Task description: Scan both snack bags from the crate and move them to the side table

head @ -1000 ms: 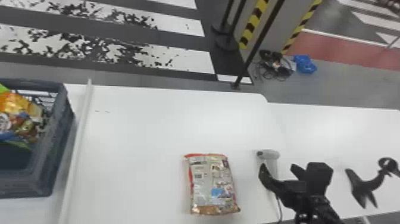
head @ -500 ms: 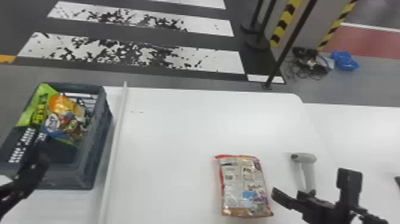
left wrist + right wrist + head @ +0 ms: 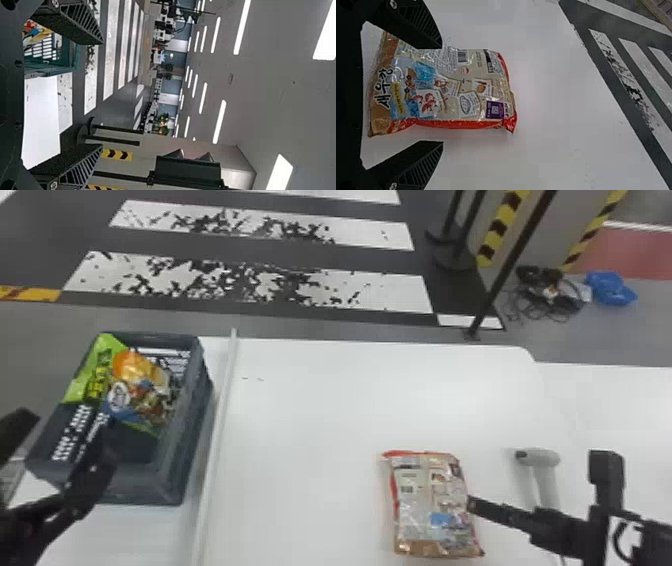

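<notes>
"Where is the snack bag?"

"It lies flat on the white table (image 3: 310, 415), near and right of centre: the snack bag (image 3: 432, 505). My right gripper (image 3: 535, 480) is just to its right, fingers spread; I cannot tell whether one touches the bag."

"Anything covered there?"

"In the right wrist view, one of my right gripper's (image 3: 442, 94) fingers overlaps the bag's edge and hides part of it. That view also gives me a purple patch (image 3: 495, 109) and red shrimp drawings, details too small to tell in the head view. The handle of the scanner (image 3: 540, 459), right of the bag, is partly hidden behind my gripper."

"And farther left?"

"The crate (image 3: 185, 470), beyond a white strip (image 3: 217, 440). Inside, an orange and blue bag (image 3: 140, 385) partly covers a green bag (image 3: 82, 385). My left gripper (image 3: 68, 435) is at the crate's near left part, one dark finger hiding some of it. Those fingers are parted and empty."

"What does your left wrist view add?"

"Ceiling lights (image 3: 220, 120), plus the crate cut short, its contents half concealed by a finger."
</notes>
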